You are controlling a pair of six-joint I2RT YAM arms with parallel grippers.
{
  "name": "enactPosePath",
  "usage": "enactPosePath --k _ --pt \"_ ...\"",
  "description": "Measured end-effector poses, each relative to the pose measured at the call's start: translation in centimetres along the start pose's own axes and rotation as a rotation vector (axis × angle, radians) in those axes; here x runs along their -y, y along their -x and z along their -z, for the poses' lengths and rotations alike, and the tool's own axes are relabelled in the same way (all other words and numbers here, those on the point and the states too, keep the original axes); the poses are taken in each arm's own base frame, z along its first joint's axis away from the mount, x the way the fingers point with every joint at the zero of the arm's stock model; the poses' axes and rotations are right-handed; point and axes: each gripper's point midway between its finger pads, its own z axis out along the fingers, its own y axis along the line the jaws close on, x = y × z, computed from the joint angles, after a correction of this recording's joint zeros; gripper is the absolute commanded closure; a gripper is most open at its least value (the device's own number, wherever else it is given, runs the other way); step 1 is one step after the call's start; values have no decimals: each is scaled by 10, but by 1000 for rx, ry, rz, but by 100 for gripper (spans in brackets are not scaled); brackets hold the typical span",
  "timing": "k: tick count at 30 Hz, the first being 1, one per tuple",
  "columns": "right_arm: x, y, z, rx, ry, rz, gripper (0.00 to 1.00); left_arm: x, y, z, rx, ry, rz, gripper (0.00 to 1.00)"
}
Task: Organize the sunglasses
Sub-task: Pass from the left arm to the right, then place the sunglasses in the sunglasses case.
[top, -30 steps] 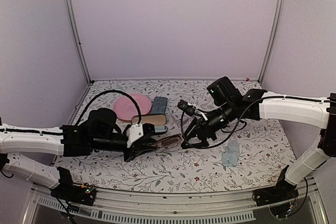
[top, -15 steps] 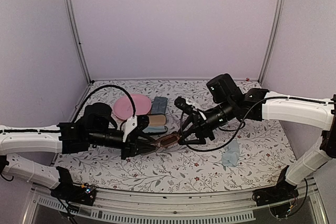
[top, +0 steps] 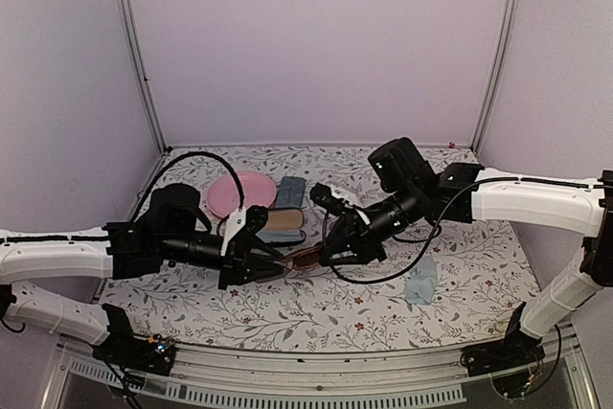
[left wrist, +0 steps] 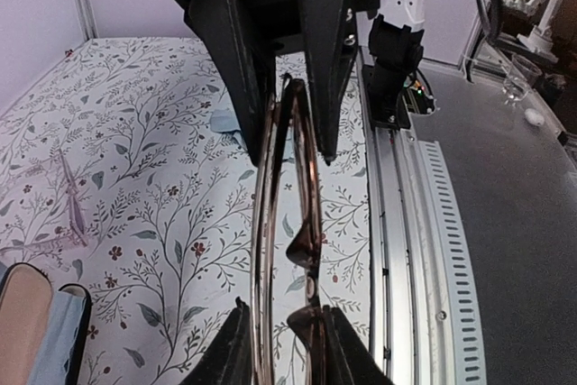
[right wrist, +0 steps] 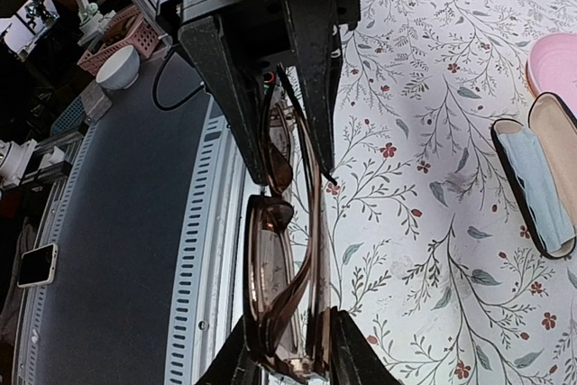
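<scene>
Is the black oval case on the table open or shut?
Open. The case has its lid swung back, tan lining showing, and a light blue cloth lies inside.

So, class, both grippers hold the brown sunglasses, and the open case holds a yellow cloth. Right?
The cloth in the open case is light blue, not yellow, per the right wrist view. The left gripper and right gripper do hold the brown sunglasses.

The brown sunglasses (top: 305, 258) have a shiny reddish frame and dark lenses. They are up in the air, lying level, right between the two grippers. The left gripper (top: 276, 263) pinches one end and the right gripper (top: 330, 254) pinches the other.
</scene>
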Motion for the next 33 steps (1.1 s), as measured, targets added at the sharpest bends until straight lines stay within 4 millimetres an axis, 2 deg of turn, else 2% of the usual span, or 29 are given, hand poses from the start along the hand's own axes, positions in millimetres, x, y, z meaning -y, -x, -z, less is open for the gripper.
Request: enactPosePath --k 6,12,14,19,23,28,33 --pt "0 0 0 -1 -1 7 89 1 2 1 9 -14 13 73" --pt "0 0 0 -1 -1 7 96 1 3 1 13 -20 20 69" --pt "0 0 0 -1 -1 7 97 1 3 2 15 -22 20 62" --pt "-1 -1 0 -1 5 6 98 -4 5 2 26 -5 28 35" --pt "0 -4 -1 -5 6 -12 99 -10 3 6 36 35 28 21" --pt "13 -12 2 -5 -12 -76 99 -18 7 19 75 107 21 13" --pt "48 -18 -7 -4 -45 -210 100 -40 22 40 144 253 35 12"
